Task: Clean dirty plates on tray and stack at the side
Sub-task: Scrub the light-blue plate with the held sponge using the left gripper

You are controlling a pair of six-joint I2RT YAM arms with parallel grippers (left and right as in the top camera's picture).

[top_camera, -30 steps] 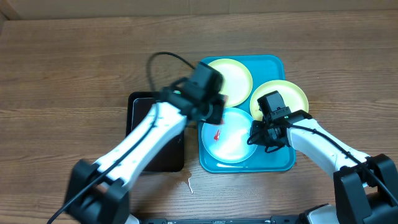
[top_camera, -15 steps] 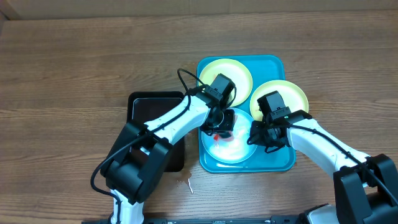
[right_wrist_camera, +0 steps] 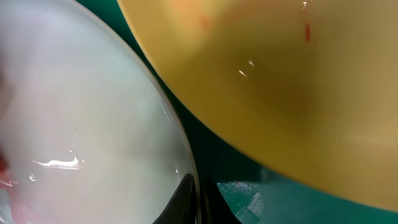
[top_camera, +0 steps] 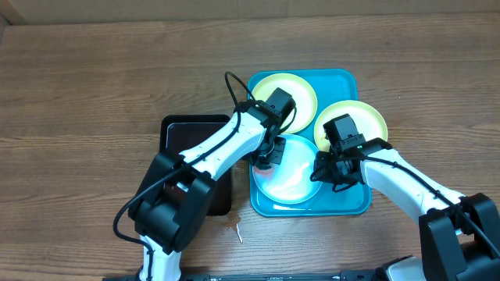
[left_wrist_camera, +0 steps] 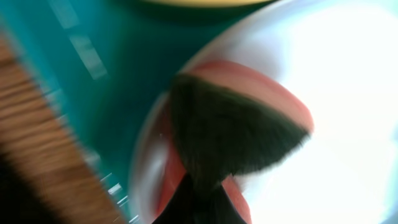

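Teal tray (top_camera: pixel 341 83) sat on the wooden table (top_camera: pixel 94 78) right of centre, with the black tray (top_camera: pixel 176 136) just beside its left rim. All three plates were on the teal tray, none stacked: one yellow-green plate (top_camera: pixel 303 92) at the far left, a second yellow-green plate (top_camera: pixel 367 117) to the right and hanging over the tray's right rim, and the blue-white plate (top_camera: pixel 295 178) in the near half

Left gripper (top_camera: pixel 268 156) was down over the far-left edge of the blue-white plate. Its jaws were clamped on a dark sponge (left_wrist_camera: pixel 230 137) with a red-pink edge, and the sponge was pressed onto the plate surface. The left wrist view was blurred, so detail was poor

Right gripper (top_camera: pixel 322 173) was at the right rim of the blue-white plate, fingers together and touching the rim. Whether the rim was pinched between them could not be told. In the right wrist view the right yellow-green plate lay just beside the blue-white one, with a strip of teal tray between them and small red-orange flecks (right_wrist_camera: pixel 306 30) on the yellow-green surface
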